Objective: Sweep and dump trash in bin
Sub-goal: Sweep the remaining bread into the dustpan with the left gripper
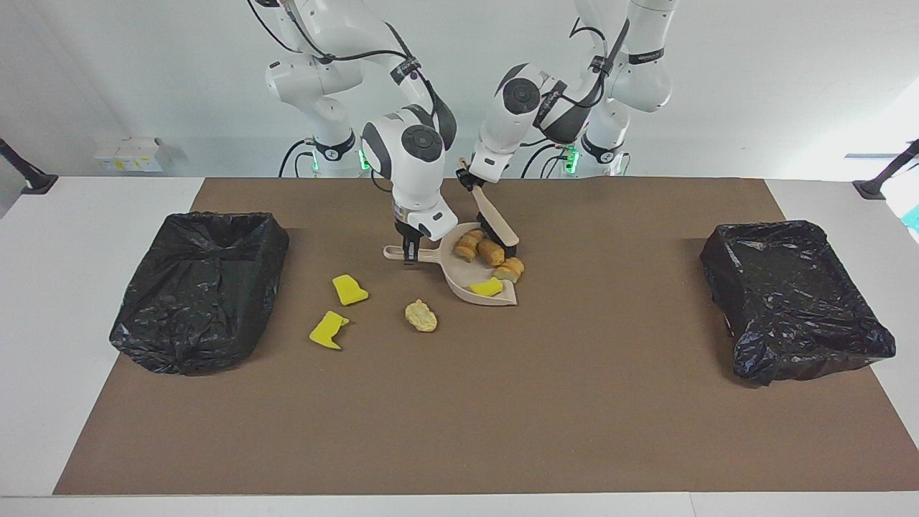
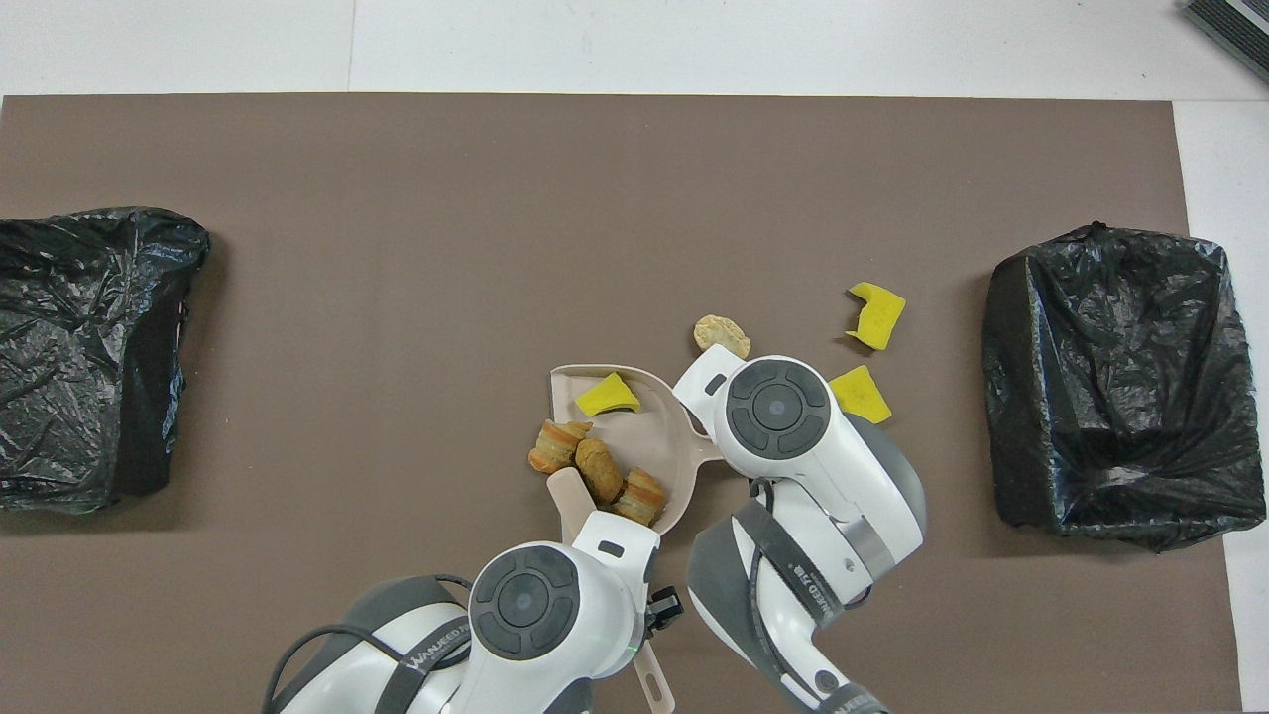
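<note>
Sweep under way, brush at dustpan mouth.
Right hand [image 1: 410, 257] grips dustpan [image 1: 459, 276] handle on bench [image 1: 459, 402]; four trash scraps [image 1: 491, 253] inside, three [image 1: 350, 289] beside it toward right arm's bin [image 1: 201, 287]. Left hand [image 1: 470, 179] clamps brush [image 1: 495, 222].

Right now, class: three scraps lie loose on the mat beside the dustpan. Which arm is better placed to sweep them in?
Left. The left gripper holds the brush, bristles at the dustpan. The right gripper is shut on the dustpan's handle, steadying it near the loose scraps.
</note>
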Tool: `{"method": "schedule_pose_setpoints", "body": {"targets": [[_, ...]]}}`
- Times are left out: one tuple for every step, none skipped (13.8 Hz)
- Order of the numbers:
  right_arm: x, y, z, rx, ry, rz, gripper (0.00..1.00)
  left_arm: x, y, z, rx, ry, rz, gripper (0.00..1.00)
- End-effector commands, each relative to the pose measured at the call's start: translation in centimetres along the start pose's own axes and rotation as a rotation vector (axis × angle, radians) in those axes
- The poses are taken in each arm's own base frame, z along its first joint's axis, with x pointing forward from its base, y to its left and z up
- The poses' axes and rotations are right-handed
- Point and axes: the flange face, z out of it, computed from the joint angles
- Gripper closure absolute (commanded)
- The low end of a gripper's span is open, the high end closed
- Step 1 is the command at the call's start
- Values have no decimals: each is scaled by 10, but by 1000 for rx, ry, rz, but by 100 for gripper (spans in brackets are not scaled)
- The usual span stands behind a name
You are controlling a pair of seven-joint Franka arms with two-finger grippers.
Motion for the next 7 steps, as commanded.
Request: {"method": "schedule_pose_setpoints", "body": {"targets": [[8, 0, 9, -20, -3, 24, 100, 2, 5, 2, -16, -10, 192, 100], [8, 0, 9, -22, -3, 24, 100, 2, 5, 2, -15, -11, 265, 100], [8, 1, 8, -21, -2, 25, 100, 3, 5, 2, -12, -15, 312, 100], [7, 1, 7, -20, -3, 27, 100, 3, 5, 0, -10, -19, 335, 100], [6, 2, 6, -18, -4, 27, 100, 2, 6, -2, -11, -20, 339, 100], [3, 3, 4, -18, -5, 33, 100, 4, 6, -7, -10, -24, 338, 100], [2, 3, 3, -18, -5, 34, 100, 4, 8, -15, -10, -31, 345, 100]]}}
